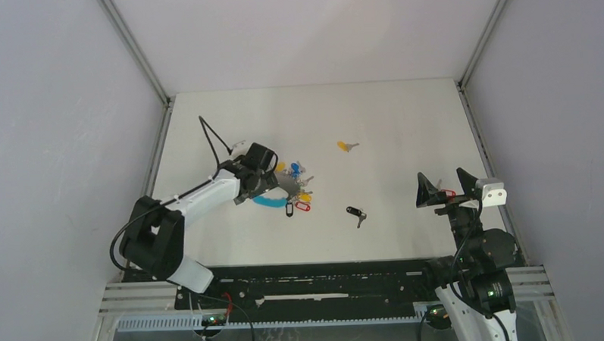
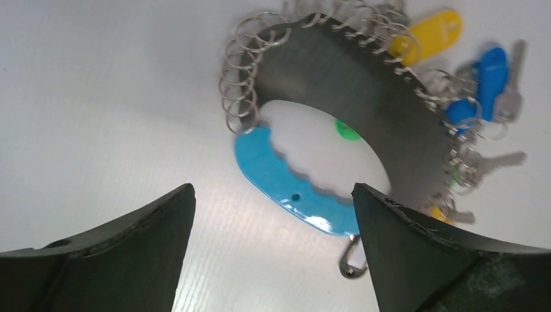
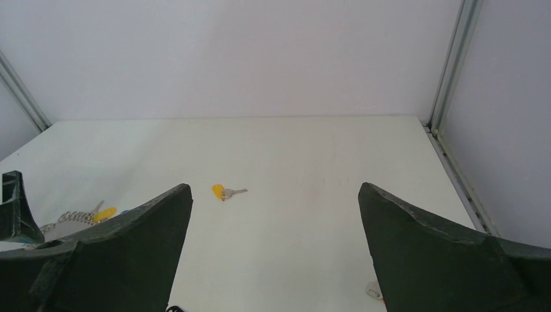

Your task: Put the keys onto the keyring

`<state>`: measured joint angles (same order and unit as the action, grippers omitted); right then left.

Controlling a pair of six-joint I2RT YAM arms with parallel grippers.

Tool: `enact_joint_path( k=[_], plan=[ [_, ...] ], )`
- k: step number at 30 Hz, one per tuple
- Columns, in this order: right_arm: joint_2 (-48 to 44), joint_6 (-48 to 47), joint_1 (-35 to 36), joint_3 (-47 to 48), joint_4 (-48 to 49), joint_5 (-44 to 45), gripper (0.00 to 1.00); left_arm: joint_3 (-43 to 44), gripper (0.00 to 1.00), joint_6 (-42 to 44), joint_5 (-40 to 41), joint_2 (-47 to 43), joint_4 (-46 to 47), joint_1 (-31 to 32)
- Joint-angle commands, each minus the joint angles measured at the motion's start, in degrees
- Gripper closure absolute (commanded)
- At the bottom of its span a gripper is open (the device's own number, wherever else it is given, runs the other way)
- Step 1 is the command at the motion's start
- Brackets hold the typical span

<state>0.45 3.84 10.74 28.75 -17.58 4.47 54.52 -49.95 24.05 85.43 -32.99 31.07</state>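
The keyring [image 1: 288,190] lies left of centre: a light-blue band [image 2: 286,188], a dark grey loop [image 2: 364,97] strung with wire rings, and several coloured tags. My left gripper [image 1: 271,182] hovers right over it, open and empty, with the blue band between its fingertips [image 2: 273,190]. A yellow-tagged key [image 1: 347,146] lies alone further back, and also shows in the right wrist view [image 3: 224,192]. A black-tagged key [image 1: 356,212] lies mid-table. A red-tagged key [image 1: 447,193] lies under my right gripper [image 1: 445,187], which is open and empty [image 3: 274,188] above the table.
White table [image 1: 388,122] enclosed by grey walls with metal corner posts [image 1: 477,51]. A black key tag lies at the blue band's end. The keyring's edge shows at the far left of the right wrist view [image 3: 78,218].
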Motion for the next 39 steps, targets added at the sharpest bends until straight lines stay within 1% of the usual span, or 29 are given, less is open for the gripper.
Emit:
enact_joint_path(
  k=[1,6,9,12,15,17,19,21,23,26,28,29,31,33,36,39],
  plan=[
    [-5.46,-0.06,0.51,0.87,0.99,0.52,0.0,0.94,0.05,-2.78,1.89,3.42,0.81,-1.65],
    [-5.49,-0.1,0.6,0.87,0.87,0.56,0.0,2.27,0.09,-1.79,0.92,9.34,1.8,-2.89],
    [-5.46,-0.14,0.6,0.87,0.84,0.69,0.0,1.99,0.16,-1.26,0.27,10.72,2.48,-2.94],
    [-5.48,-0.14,0.71,0.87,0.89,0.66,0.0,1.12,0.27,-0.58,0.23,10.94,2.48,-2.94],
    [-5.45,-0.14,0.68,0.87,0.85,0.66,0.0,-0.74,0.41,0.74,1.03,9.97,1.58,-2.94],
    [-5.5,-0.14,0.68,0.9,0.85,0.63,0.0,-2.74,0.5,1.88,1.23,8.81,1.44,-4.82],
    [-5.44,-0.14,0.73,0.87,0.93,0.58,0.0,-4.29,0.56,3.71,1.34,7.78,1.45,-5.21],
    [-5.38,-0.14,0.68,0.89,0.93,0.51,0.0,-4.83,0.6,7.05,0.93,7.25,1.49,-5.23],
    [-5.37,-0.1,0.68,0.89,0.93,0.43,0.0,-4.43,0.63,10.15,0.82,7.57,0.32,-5.23],
    [-5.37,-0.06,0.68,0.89,1.02,0.31,0.0,-2.91,0.71,16.06,-0.36,8.4,-1.36,-5.15],
    [-5.43,-0.06,0.68,0.87,0.88,0.36,0.0,-1.6,0.72,19.23,-0.91,8.55,-2.54,-4.86],
    [-5.43,-0.06,0.73,0.87,0.84,0.34,0.0,-0.61,0.72,20.88,0.18,8.73,-3.49,-4.5],
    [-5.43,-0.06,0.73,0.87,0.88,0.36,0.0,1.58,0.71,23.98,4.34,9.48,-6.1,-3.69],
    [-5.46,-0.06,0.68,0.87,0.83,0.2,0.0,4.08,0.71,26.11,7.93,11.07,-8.99,-1.0],
    [-5.42,0.0,0.76,0.89,0.88,0.14,0.0,6.91,0.71,28.64,11.91,13.84,-11.45,0.17],
    [-5.46,0.01,0.98,0.87,0.87,0.17,0.0,8.57,0.68,28.83,13.11,14.49,-11.55,0.2]
  ],
)
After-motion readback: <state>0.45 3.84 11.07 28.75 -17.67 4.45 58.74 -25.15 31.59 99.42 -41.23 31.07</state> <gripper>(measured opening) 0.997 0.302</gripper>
